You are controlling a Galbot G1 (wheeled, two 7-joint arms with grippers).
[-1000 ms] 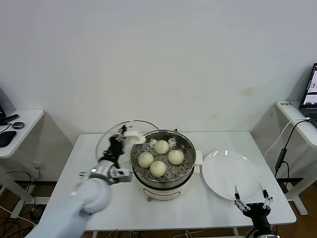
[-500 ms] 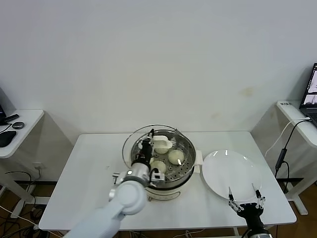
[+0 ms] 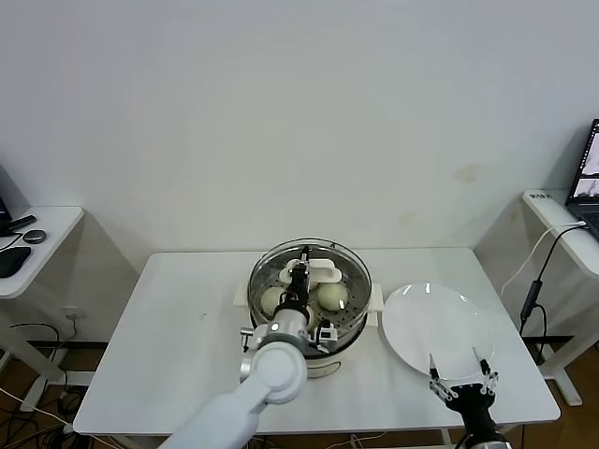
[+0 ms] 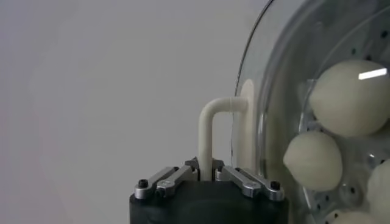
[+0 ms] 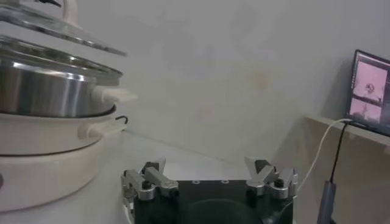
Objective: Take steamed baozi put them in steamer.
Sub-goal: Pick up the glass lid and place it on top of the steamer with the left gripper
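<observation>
Steamer (image 3: 323,348) of shiny steel on its white base stands near the middle of the white tabletop (image 3: 159,346), the biggest thing on it. Over its mouth sits the round glass lid (image 3: 351,267), held level above the rim; in the right wrist view the lid's edge (image 5: 67,39) shows just above the steel wall (image 5: 42,91), and whether the two touch cannot be told. To the robot's right of the pot, just beside its side handle, lies a flat white plate (image 3: 435,327) with nothing on it. Through the glass the steamed baozi (image 3: 333,296) show inside on the perforated tray; the left wrist view shows them as pale domes (image 4: 350,97) behind the glass, close together. The left tool (image 3: 301,277) reaches in over the pot from the front and is clamped on the lid's white handle (image 4: 210,131), its jaws pinching the handle's grip bar. The right tool (image 3: 460,382) hangs low at the front edge of the tabletop, near the plate, with its fingers (image 5: 149,176) spread wide and nothing between them.
</observation>
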